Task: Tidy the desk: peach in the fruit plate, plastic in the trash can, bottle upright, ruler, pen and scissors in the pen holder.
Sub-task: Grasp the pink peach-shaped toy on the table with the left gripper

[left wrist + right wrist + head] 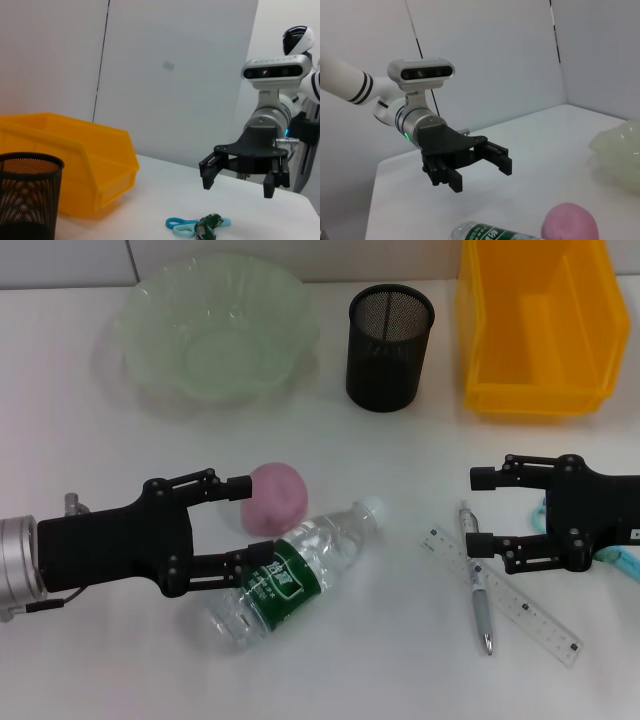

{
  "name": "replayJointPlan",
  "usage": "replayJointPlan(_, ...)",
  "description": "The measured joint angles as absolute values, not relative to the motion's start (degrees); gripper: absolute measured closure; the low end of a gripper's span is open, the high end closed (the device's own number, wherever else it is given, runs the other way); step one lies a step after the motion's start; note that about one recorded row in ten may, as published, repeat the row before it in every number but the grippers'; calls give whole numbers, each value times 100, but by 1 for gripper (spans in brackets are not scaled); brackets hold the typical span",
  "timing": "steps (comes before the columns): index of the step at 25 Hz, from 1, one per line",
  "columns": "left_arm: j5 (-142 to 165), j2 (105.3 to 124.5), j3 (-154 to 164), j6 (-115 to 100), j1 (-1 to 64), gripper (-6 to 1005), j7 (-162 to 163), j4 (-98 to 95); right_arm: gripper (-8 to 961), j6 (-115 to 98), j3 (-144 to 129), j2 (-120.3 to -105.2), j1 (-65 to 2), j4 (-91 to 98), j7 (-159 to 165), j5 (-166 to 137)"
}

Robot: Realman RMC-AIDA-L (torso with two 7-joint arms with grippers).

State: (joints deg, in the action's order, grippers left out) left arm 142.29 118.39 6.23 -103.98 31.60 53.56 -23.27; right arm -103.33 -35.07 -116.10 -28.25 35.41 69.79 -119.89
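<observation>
Left gripper (243, 525) spread wide, peach (277, 497) just past its fingertips; right gripper (478, 510) also spread, farther off.

White characters on the green label of the water bottle (295, 578), too small to read. Graduation marks along the clear ruler (512, 600), numbers illegible. Nothing else lying on the desk visibly lettered.

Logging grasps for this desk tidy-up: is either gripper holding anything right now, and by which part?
Nothing is held. The left gripper hovers open by the pink peach; the right gripper hovers open above the pen.
</observation>
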Motion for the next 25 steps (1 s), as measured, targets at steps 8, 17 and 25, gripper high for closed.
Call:
replayJointPlan(8,14230,11839,587,-10435,3224,188,5352,-2338,135,-10334,-3507,-11637,-2805,3516,6971,-11989)
replayJointPlan(17,13667,11867,622,-9803,3267,189,5117,-2255,136,-10124,-3646,-11676,-2795,3453,6957,-11989)
replayJointPlan(25,13413,11887,1348,-8064,3656,190,5425,-1768,136,-10042,-3729,-11689,-2795,3453,7005,-11988)
